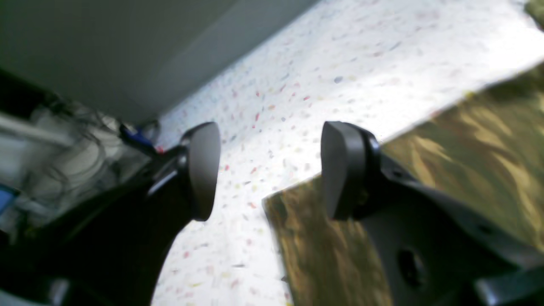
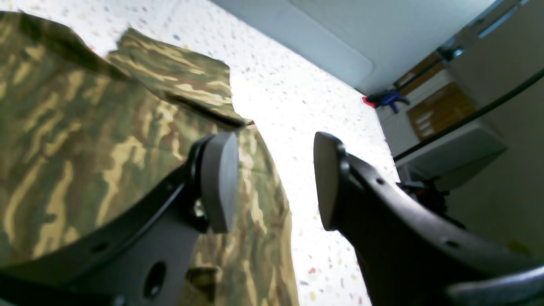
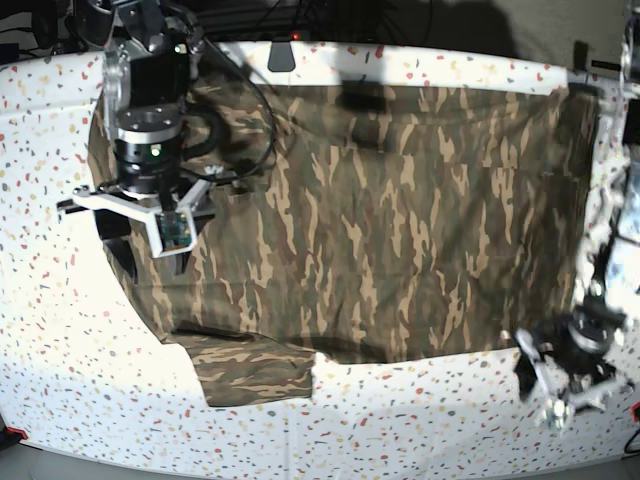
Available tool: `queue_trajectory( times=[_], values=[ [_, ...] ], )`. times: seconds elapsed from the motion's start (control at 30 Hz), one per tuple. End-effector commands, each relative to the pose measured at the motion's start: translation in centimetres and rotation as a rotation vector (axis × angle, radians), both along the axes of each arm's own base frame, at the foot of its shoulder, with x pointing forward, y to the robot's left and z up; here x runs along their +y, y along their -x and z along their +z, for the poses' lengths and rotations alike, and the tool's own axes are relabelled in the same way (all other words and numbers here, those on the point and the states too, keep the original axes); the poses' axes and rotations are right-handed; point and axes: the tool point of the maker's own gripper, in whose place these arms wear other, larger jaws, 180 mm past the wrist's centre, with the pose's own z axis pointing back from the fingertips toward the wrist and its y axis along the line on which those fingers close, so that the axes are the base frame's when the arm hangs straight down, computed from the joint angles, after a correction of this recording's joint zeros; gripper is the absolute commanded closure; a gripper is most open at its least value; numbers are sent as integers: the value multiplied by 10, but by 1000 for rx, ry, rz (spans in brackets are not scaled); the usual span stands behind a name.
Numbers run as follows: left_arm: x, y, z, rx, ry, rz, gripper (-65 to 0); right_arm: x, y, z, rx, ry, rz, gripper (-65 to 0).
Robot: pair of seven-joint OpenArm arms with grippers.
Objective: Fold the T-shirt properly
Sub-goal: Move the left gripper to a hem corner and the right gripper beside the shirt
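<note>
T-shirt (image 3: 380, 240) far edge partly hidden behind right arm (image 2: 272, 182).

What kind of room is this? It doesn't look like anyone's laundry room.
Most likely a robotics lab or test bench. A camouflage T-shirt lies spread on a speckled table, with a robot arm at each side. Cables run behind, and cardboard boxes on shelving stand beyond the table's edge.

Left tool (image 1: 270, 170) with jaws apart and empty, right tool (image 2: 274, 180) likewise, arms spread wide
</note>
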Motion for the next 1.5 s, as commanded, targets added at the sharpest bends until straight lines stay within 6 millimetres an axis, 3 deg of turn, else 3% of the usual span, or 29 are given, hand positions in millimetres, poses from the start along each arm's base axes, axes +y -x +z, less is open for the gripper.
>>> queue_trajectory(
  times=[0.0, 0.13, 0.3, 0.37, 0.47, 0.63, 0.77, 0.93, 1.0, 1.13, 1.27, 1.33, 1.43, 1.47],
  values=[
    [10, -17, 24, -42, 33, 1, -362, -1, -1, 14, -55, 6, -2, -291],
    [35, -52, 5, 105, 192, 22, -362, 1, -1, 12, -50, -18, -13, -291],
    [61, -73, -55, 263, 359, 134, -359, 2, 0, 9, -33, -45, -32, -291],
    [74, -66, -88, 339, 385, 208, -354, 2, 2, 5, -16, -54, -42, -291],
    [82, -54, -119, 396, 441, 267, -354, 0, 3, 1, 3, -54, -53, -291],
    [88, -36, -145, 442, 494, 315, -354, -5, 6, -7, 48, -53, -84, -291],
    [92, -30, -155, 405, 495, 313, -354, -9, 9, -14, 89, -56, -112, -291],
    [95, -5, -186, 441, 487, 327, -354, -11, 11, -18, 109, -57, -124, -291],
    [90, 7, -200, 471, 493, 309, -354, -11, 11, -18, 112, -57, -125, -291],
    [53, 16, -209, 555, 581, 176, -346, -11, 11, -18, 113, -57, -126, -291],
    [33, 8, -203, 558, 609, 134, -263, -11, 11, -18, 113, -57, -126, -291],
    [29, 4, -199, 546, 607, 121, -181, -11, 11, -18, 113, -57, -125, -291],
    [28, -1, -191, 526, 602, 104, 0, -10, 10, -16, 100, -55, -118, -291],
    [28, -3, -189, 519, 599, 100, 0, -9, 9, -14, 91, -56, -113, -291]
  ],
)
